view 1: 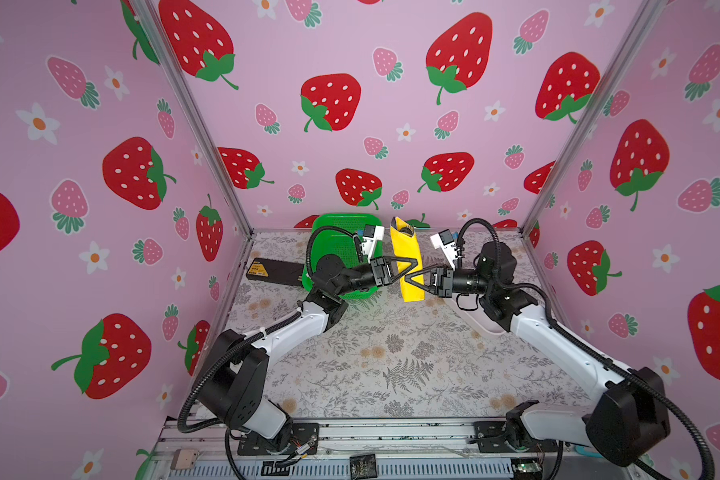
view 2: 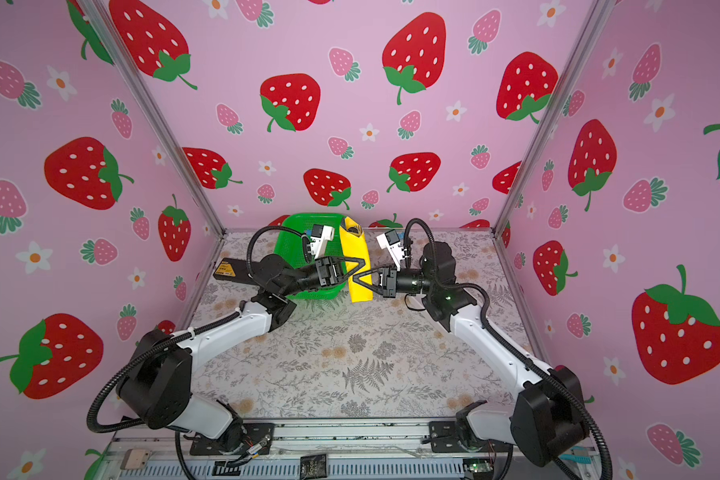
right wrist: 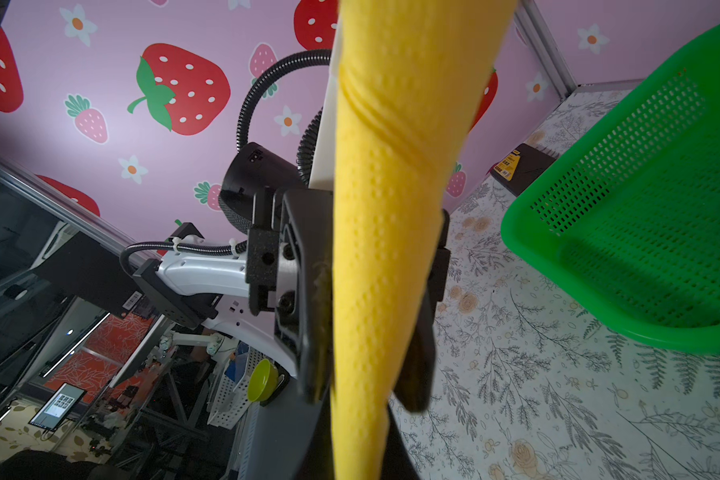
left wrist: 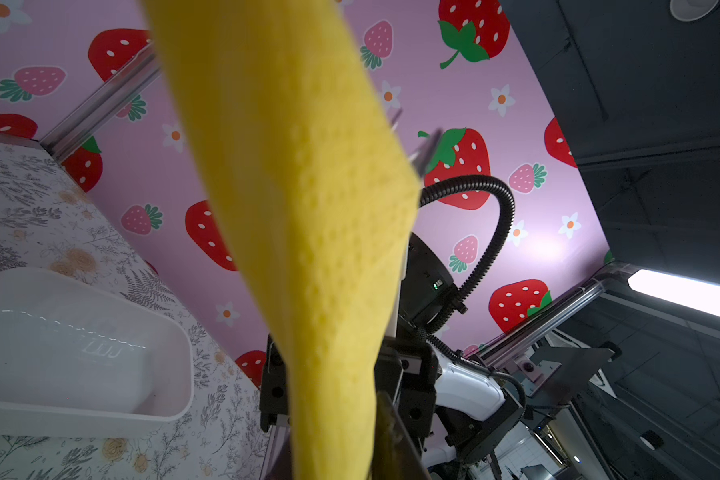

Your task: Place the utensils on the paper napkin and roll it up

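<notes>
Your left arm and right arm both reach forward with elbows bent, their tips meeting just beside the green basket, on its right-arm side. The rolled yellow napkin is held up off the table there: your right gripper is clamped on it, your left gripper straddles it, though I cannot tell whether that one presses. Blurred metal utensils poke from the roll's far end.

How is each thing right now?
paper napkin: rolled up, held in the air.
utensils: wrapped inside, tips poking out.
right gripper: shut on the paper napkin.
left gripper: around the roll, grip unclear.
green basket: looks empty.
white dish: empty.
</notes>
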